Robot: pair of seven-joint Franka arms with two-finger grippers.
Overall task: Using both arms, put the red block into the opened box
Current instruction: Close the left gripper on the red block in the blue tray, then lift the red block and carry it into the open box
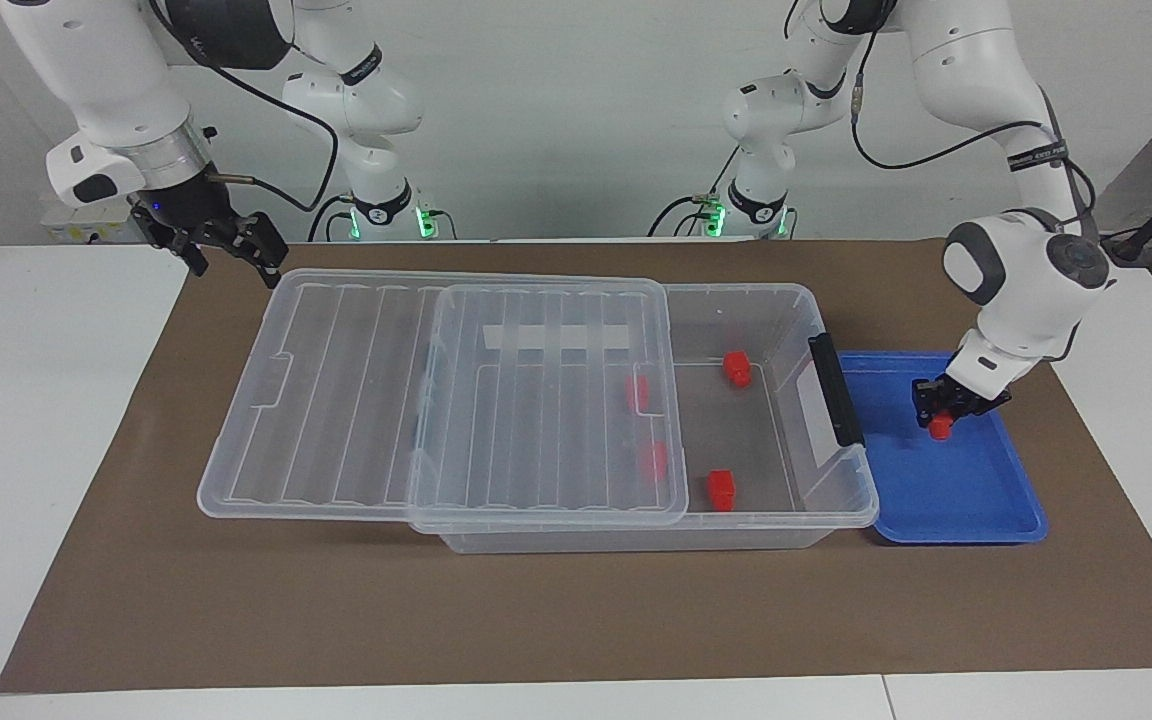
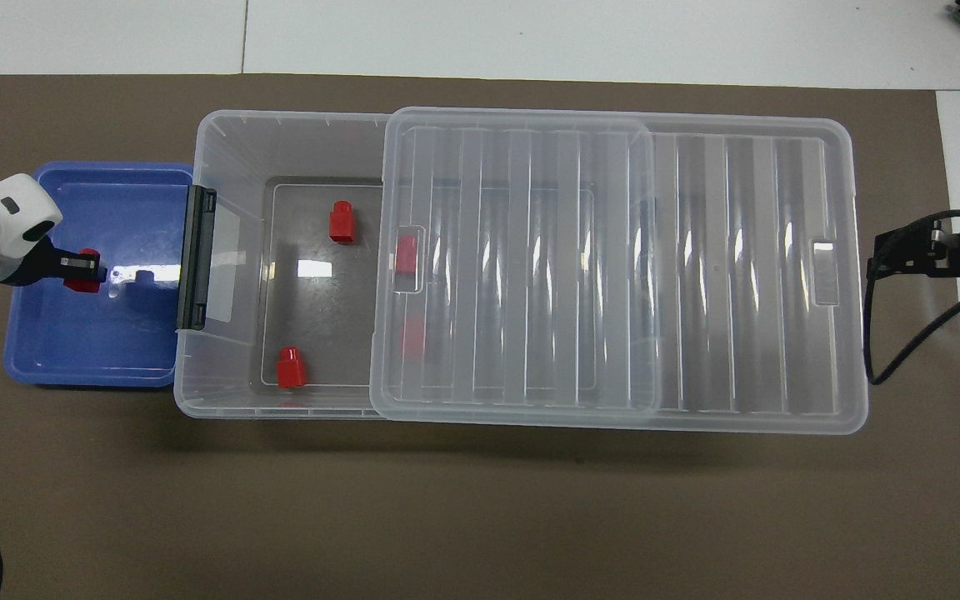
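Observation:
My left gripper [image 1: 939,413] [image 2: 86,267] is shut on a small red block [image 1: 939,427] [image 2: 78,272] and holds it just above the floor of the blue tray [image 1: 966,500] [image 2: 113,350]. The clear box [image 1: 736,291] [image 2: 280,118] lies beside the tray, its black handle toward it. Its ribbed lid [image 1: 356,400] [image 2: 697,275] is slid toward the right arm's end, leaving the handle end uncovered. My right gripper [image 1: 231,250] [image 2: 892,254] hangs open, holding nothing, over the mat by the lid's corner.
Two red blocks [image 1: 736,367] [image 1: 721,489] lie on the uncovered floor of the box. Two more [image 1: 638,392] [image 1: 654,460] show through the lid's edge. A brown mat [image 1: 576,610] covers the table under everything.

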